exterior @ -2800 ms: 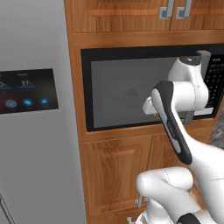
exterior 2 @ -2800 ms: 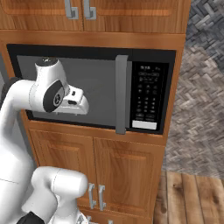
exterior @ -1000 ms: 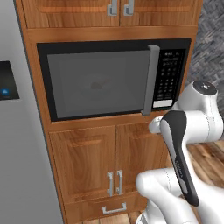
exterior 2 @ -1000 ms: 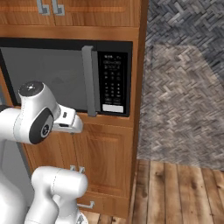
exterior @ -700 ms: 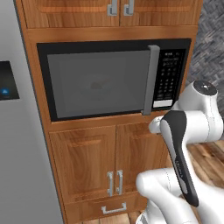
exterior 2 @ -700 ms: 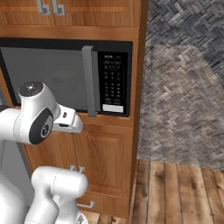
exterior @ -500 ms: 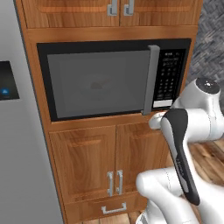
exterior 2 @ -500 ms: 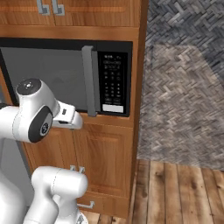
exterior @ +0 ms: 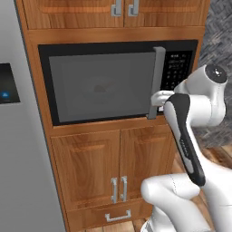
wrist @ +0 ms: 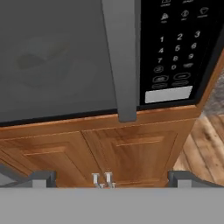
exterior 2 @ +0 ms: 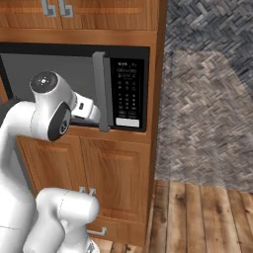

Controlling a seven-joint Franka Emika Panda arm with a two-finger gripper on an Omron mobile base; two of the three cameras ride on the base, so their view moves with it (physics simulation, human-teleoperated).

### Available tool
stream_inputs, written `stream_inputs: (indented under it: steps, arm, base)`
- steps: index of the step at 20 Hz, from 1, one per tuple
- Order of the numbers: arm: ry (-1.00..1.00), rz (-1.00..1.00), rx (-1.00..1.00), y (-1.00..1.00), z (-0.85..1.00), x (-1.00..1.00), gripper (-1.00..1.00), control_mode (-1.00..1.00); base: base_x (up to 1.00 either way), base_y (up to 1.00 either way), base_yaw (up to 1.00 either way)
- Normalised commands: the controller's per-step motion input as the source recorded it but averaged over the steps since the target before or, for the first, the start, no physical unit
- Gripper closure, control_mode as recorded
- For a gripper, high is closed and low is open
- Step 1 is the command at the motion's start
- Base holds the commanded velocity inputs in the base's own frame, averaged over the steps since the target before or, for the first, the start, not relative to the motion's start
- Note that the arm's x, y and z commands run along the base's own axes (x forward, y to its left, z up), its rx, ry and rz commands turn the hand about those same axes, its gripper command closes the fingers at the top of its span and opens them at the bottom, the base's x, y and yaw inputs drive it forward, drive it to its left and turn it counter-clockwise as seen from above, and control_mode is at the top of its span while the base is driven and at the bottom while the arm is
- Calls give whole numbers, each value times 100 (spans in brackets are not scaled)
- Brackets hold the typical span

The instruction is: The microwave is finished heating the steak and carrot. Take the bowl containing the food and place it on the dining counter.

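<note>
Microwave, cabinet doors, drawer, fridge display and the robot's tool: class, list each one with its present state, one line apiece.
microwave: door shut, a bowl shape faint behind the glass.
microwave handle: upright, untouched.
tool: open, fingertips wide apart, short of the handle.
lower cabinet doors: shut.
upper cabinet doors: shut.
drawer: shut.
fridge display: lit, blue icon glowing.

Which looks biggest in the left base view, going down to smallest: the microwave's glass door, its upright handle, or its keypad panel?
1. The glass door, by far the largest.
2. The handle, a tall narrow bar spanning the door's height.
3. The keypad panel, though the robot's arm hides its lower part, so second and third are not certain.
</note>
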Motion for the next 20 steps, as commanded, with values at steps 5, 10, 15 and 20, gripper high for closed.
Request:
stream_inputs:
  steps: [5, 10, 15, 20]
  arm:
    - [-12, -6, 1, -11, 3, 82, -100, -100]
    - [-4, 0, -5, -4, -10, 67, -100, -100]
    - [-10, 0, -5, -8, -13, 48, -100, -100]
    - [-4, 0, 0, -18, 0, 48, -100, -100]
  base:
    - [0, 0, 0]
    - [0, 0, 0]
    - [0, 0, 0]
    - [0, 0, 0]
